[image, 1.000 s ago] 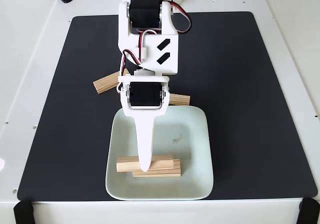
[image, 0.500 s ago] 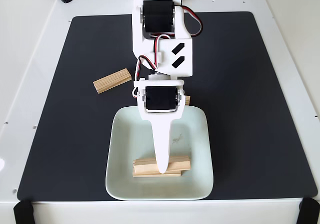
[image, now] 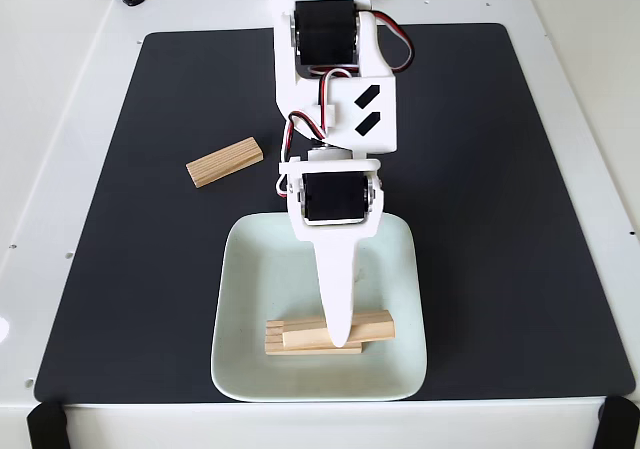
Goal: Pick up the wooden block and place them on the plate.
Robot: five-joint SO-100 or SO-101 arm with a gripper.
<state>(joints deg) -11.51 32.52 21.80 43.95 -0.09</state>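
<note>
On a black mat (image: 480, 169) over white table (image: 60, 119), hand (image: 340, 337) grip state unclear.

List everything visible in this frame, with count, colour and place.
wooden blocks on the plate: at least two, light wood, stacked near the front of the plate.
wooden block on the mat: one, light wood, lying left of the arm.
plate: one, pale mint, front centre of the mat.
mat: one, black, covering most of the table.
table: one, white.
arm: one, white with black motors, reaching from the far edge.
gripper: one, white, tip at the stacked blocks.
</note>
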